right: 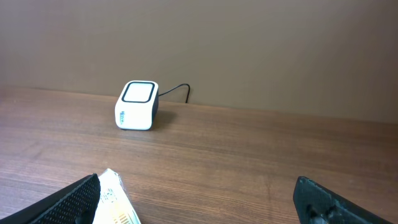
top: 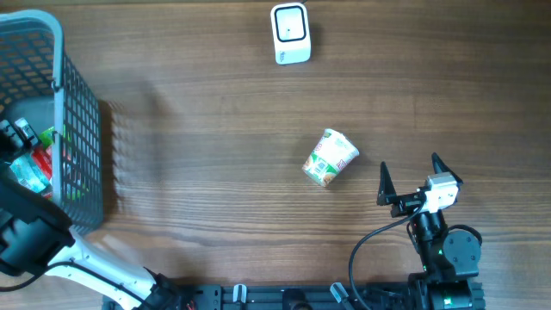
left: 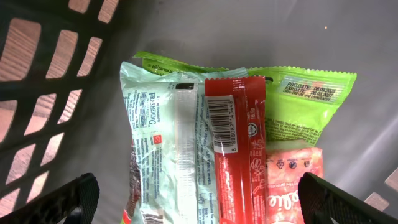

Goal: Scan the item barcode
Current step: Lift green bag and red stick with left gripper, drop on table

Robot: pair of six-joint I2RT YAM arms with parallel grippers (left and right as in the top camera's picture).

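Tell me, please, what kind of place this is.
Probably a mock shop checkout set up on a wooden table. A small white barcode scanner stands at the far edge. A mesh basket holds snack packets, one showing its barcode. A printed cup lies on its side.

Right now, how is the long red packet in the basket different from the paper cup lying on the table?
The flat red plastic packet lies on top of other snack packets inside the grey plastic basket. The round printed paper cup lies alone on the brown wooden table. The packet shows a barcode facing up, but no barcode shows on the cup. Both are lying down, and nothing is holding either.
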